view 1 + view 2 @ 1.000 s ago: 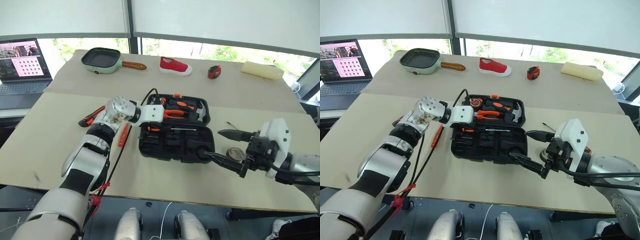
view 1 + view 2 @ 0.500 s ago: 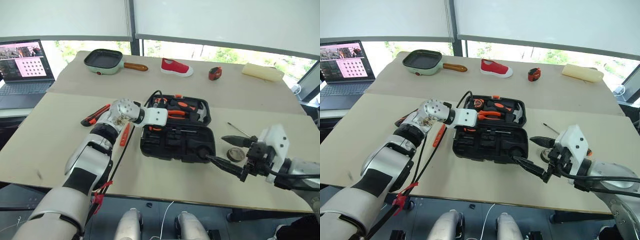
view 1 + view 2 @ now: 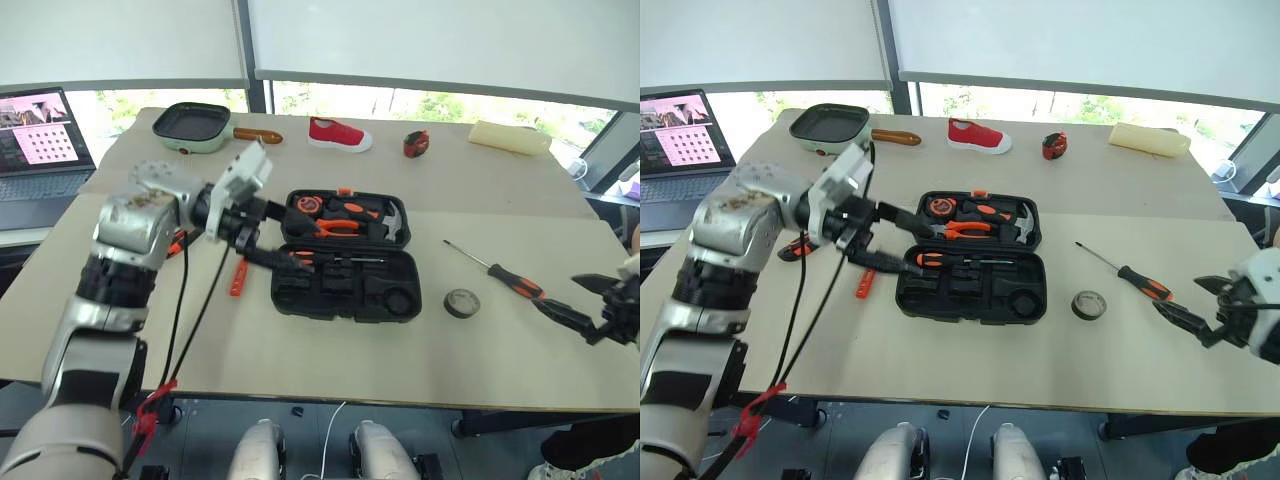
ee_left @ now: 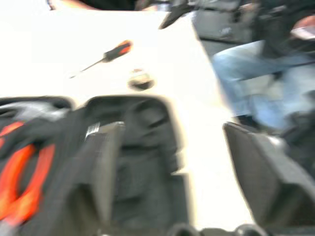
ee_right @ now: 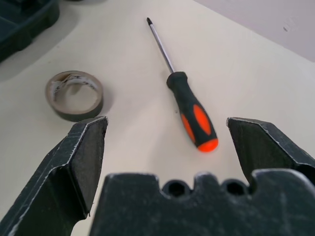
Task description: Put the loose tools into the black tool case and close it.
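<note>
Several loose tools are not yet packed, so the job looks perhaps half done, going by how things lie. Nearest, the right pincer point(image 3: 1212, 312) hangs well right of the black tool case point(image 3: 972, 270), jaws spread wide and empty, and in its wrist view it looks straight at the orange-and-black screwdriver point(image 5: 189, 105) and the tape roll point(image 5: 75, 95). Both lie on the worktop point(image 3: 970, 350) to the right of the case, the roll closer to it, the screwdriver further out. The case itself lies open flat. Its near half holds one orange-handled screwdriver in a slot, other slots look bare; its far half carries the pliers and hammer. The left pincer point(image 3: 898, 240) hovers over the case's left edge, fingers apart, gripping nothing. Left of the case, a slim orange tester screwdriver point(image 3: 238, 277) lies just beside it, and the utility knife point(image 3: 800, 248) sits further left, partly hidden behind the arm. Still to do, I'd judge: those four tools in, then the lid shut.
</note>
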Action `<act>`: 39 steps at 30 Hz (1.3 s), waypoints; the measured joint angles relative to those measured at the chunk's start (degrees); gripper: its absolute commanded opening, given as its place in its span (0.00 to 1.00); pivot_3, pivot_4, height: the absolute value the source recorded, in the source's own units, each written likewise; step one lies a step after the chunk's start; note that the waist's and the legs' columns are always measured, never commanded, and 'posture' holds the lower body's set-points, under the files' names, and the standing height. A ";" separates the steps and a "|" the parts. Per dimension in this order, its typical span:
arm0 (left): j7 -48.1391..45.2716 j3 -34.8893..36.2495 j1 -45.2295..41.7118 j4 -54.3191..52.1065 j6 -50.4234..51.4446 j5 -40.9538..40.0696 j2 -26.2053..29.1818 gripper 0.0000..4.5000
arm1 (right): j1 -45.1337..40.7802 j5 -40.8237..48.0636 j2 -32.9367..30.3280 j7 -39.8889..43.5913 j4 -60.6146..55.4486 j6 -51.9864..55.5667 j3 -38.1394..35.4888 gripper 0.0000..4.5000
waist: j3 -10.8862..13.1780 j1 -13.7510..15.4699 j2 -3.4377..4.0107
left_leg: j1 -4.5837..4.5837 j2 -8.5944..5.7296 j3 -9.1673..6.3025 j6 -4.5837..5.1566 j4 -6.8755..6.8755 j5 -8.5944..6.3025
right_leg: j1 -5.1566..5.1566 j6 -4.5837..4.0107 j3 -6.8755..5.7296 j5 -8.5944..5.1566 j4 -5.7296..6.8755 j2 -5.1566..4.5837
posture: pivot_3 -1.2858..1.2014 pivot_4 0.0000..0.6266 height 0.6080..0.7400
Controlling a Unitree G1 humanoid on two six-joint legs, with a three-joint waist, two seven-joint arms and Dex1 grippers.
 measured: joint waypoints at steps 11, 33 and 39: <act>6.14 1.72 6.33 -14.79 7.57 -5.93 3.61 0.99 | -24.39 -14.74 2.39 1.34 28.41 -8.60 20.16 1.00 | 0.07 0.53 0.06 | 0.05 -0.06 0.01 0.00 -0.04 0.00 | 0.09 0.03 0.03 -0.03 -0.08 -0.04 | 0.52 0.24 1.00; 9.95 3.41 10.77 -16.66 6.71 -8.07 10.14 1.00 | -29.63 -14.32 5.87 4.66 23.43 -2.64 20.56 0.23 | 0.27 -0.28 0.35 | 0.07 -0.04 0.10 0.00 -0.13 0.00 | -0.03 0.03 0.17 -0.02 -0.02 -0.02 | 0.52 0.24 1.00; 11.20 7.03 13.29 -17.75 6.95 -8.84 13.34 1.00 | -37.06 -5.23 9.02 13.31 -1.81 4.30 26.14 0.23 | 0.31 -0.99 0.38 | 0.09 0.00 -0.02 -0.01 -0.31 0.00 | -0.09 -0.01 0.11 -0.04 -0.03 0.05 | 0.52 0.24 1.00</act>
